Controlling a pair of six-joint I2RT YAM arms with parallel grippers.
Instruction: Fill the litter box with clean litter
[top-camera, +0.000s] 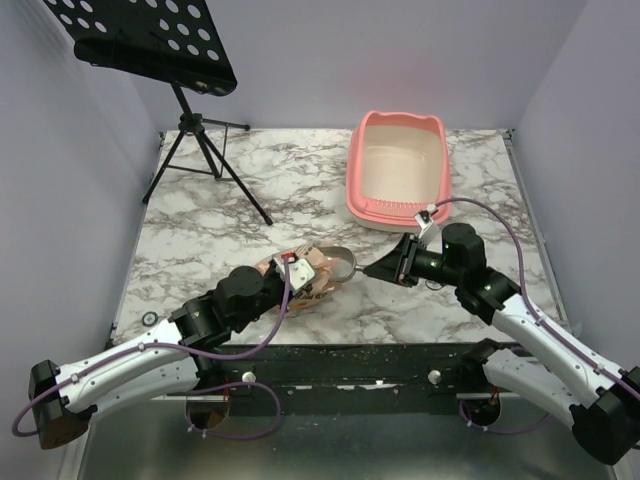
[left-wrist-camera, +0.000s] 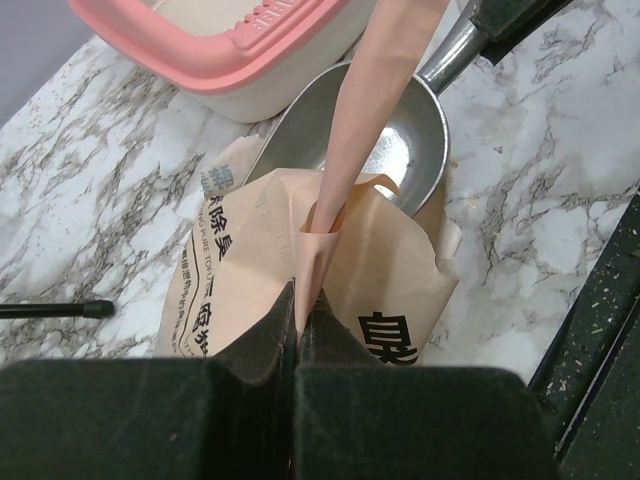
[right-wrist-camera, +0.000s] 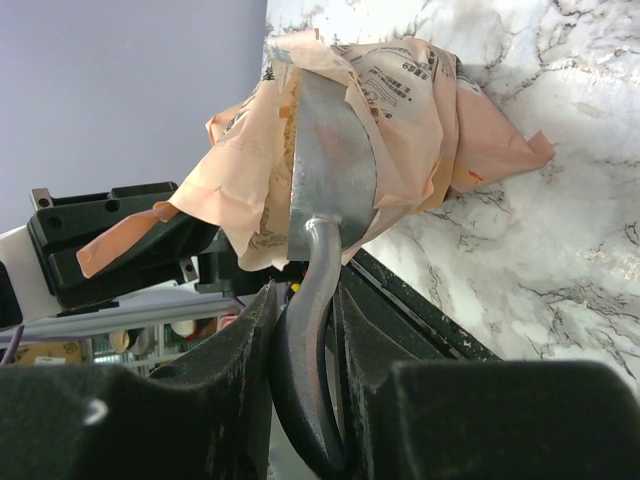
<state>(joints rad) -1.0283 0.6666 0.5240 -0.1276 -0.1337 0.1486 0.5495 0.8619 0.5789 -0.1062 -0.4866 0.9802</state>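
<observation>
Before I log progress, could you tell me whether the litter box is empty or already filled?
Empty, as far as the top view shows: the litter box has a bare, pale inside, with no granules visible.

The marble-patterned table (top-camera: 200, 250) carries the pink litter box (top-camera: 400, 170), a printed paper bag (top-camera: 320, 280) and a tripod stand (top-camera: 193, 123).

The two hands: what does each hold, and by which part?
The left hand pinches the paper bag by its top edge; the right hand grips the metal scoop by its handle.
</observation>
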